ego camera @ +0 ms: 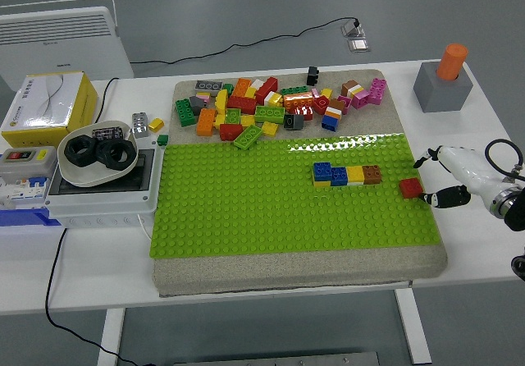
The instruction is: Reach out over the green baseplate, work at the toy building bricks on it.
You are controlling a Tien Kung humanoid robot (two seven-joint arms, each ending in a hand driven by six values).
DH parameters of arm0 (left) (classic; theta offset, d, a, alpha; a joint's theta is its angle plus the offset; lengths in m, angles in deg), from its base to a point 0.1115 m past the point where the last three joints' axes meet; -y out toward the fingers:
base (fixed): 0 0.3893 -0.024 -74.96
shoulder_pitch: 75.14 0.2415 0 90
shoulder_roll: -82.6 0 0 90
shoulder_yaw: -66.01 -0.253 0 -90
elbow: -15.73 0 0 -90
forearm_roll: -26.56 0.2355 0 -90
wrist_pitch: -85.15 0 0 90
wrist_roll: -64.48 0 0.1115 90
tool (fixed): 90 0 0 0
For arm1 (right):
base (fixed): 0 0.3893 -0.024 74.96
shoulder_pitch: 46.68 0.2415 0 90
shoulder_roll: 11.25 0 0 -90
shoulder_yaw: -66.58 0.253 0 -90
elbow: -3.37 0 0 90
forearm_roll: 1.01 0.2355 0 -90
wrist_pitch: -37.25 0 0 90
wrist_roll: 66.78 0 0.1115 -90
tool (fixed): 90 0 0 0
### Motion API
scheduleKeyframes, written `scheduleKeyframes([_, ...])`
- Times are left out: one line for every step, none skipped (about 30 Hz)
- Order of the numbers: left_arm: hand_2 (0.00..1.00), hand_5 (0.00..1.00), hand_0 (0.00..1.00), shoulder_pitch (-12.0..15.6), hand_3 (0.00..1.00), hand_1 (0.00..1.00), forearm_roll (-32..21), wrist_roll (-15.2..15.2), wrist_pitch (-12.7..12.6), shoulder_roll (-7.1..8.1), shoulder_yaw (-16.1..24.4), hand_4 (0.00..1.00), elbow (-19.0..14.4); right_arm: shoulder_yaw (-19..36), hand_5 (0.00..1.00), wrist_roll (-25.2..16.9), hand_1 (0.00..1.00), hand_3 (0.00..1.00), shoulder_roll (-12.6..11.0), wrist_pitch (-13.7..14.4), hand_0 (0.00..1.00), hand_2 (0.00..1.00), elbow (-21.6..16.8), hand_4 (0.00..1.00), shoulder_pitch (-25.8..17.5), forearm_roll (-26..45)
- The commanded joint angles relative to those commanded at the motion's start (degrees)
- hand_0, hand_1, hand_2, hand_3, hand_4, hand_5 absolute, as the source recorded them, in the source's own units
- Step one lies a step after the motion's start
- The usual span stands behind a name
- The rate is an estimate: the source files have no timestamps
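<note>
The green baseplate (271, 210) lies on a grey mat in the middle of the table. A short row of blue, yellow and brown bricks (346, 174) is pressed onto its right part. A single red brick (411, 188) sits at its right edge. My right hand (424, 180) comes in from the right, just beside the red brick, fingers spread and holding nothing. Its thumb tip is close to the brick; I cannot tell if it touches. The left arm is out of view.
A heap of loose bricks (262, 103) lies on the mat behind the baseplate. A grey block with an orange peg (443, 83) stands at the back right. A white bowl with black rings (97, 154) rests on an electrical box at the left, beside a yellow carton (45, 99).
</note>
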Motion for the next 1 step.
scheduleKeyframes([0.596, 0.998, 0.645, -0.02, 0.734, 0.437, -0.02, -0.01, -0.01, 0.0, -0.03, 0.969, 0.0, -0.26, 0.17, -0.03, 0.813, 0.665, 0.06, 0.02, 0.857, 0.813, 0.25, 0.781, 0.21, 0.13])
